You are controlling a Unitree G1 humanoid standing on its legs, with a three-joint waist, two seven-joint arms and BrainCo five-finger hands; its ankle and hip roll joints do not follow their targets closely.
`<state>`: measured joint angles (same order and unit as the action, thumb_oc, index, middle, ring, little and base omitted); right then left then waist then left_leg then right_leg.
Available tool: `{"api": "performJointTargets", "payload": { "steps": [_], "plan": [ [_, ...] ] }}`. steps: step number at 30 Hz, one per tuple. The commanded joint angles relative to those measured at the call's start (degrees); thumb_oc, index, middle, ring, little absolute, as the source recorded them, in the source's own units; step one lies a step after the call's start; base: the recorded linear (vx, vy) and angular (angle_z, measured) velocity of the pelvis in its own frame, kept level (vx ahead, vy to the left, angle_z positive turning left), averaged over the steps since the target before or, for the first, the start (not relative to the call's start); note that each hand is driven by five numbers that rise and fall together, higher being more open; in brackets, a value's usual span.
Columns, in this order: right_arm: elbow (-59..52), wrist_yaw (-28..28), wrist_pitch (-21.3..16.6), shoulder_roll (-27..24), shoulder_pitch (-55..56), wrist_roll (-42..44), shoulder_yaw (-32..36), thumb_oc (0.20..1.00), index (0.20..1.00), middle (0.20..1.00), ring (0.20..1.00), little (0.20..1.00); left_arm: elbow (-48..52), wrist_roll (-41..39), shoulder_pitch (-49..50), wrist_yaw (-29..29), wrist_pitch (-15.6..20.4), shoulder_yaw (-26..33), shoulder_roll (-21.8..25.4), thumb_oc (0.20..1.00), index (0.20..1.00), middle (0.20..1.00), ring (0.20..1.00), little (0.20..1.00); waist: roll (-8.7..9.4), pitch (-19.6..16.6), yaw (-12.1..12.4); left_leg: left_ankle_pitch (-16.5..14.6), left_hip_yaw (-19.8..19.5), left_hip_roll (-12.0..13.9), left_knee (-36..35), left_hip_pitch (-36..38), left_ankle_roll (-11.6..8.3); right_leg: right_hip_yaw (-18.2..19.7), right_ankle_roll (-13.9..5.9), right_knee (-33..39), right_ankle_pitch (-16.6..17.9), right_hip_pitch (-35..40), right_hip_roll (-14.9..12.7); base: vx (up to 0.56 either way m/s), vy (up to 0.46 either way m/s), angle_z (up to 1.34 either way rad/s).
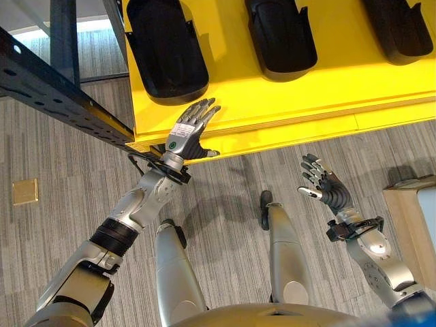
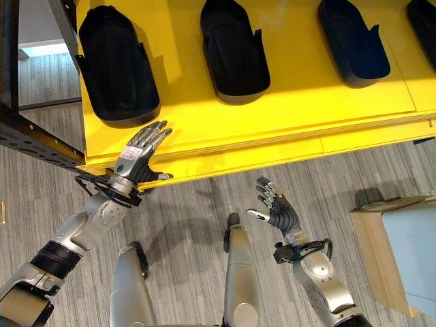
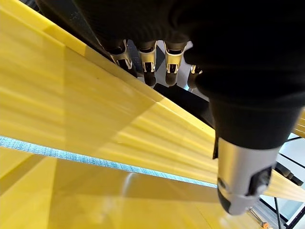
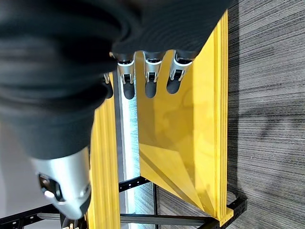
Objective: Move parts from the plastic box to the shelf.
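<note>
Left arm reaches up and forward, elbow bent, silver-grey forearm angled toward upper right. Left hand (image 1: 188, 136) held flat, back of hand facing the head camera, fingers (image 2: 153, 136) straight and slightly spread, thumb out to the side; nothing held. Right arm raised from lower right, forearm near upright. Right hand (image 2: 278, 208) lifted in open air, fingers (image 1: 312, 169) relaxed and spread, thumb apart, palm empty.

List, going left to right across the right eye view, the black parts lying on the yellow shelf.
First black part → second black part → third black part → fourth black part, cut off at the picture's edge. All lie on the yellow shelf.
</note>
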<state>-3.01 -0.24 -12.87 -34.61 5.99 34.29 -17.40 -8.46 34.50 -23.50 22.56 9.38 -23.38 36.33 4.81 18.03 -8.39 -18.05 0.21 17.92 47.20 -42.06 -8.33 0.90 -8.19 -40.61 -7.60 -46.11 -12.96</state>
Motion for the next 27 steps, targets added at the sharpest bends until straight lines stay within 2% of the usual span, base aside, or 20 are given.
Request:
{"api": "performJointTargets", "payload": {
  "steps": [1, 27],
  "plan": [
    [-2.30, 0.06, -1.99, -0.36, 0.47, 1.06, 1.00, 1.000, 1.000, 1.000, 1.000, 1.000, -3.64, -1.67, 4.64, 0.71, -2.76, 3.51, -0.10, 1.000, 1.000, 1.000, 1.000, 1.000, -0.07, -2.12, 1.18, 7.12, 0.99, -2.47, -4.02, -4.95, 3.51, -1.30, 2.80, -4.33, -2.73, -0.15, 0.27, 0.00, 0.000, 0.00],
    [-2.67, 0.60, -1.10, -0.59, 0.98, 0.95, 2.07, 1.000, 1.000, 1.000, 1.000, 1.000, -5.34, -2.91, 5.51, 3.27, -4.69, 8.91, -0.49, 1.000, 1.000, 1.000, 1.000, 1.000, -0.06, -2.66, 1.23, 7.04, 1.28, -2.41, -4.12, -4.52, 3.41, -0.85, 2.88, -4.21, -2.68, -0.11, 0.51, 0.00, 0.000, 0.00]
  ]
}}
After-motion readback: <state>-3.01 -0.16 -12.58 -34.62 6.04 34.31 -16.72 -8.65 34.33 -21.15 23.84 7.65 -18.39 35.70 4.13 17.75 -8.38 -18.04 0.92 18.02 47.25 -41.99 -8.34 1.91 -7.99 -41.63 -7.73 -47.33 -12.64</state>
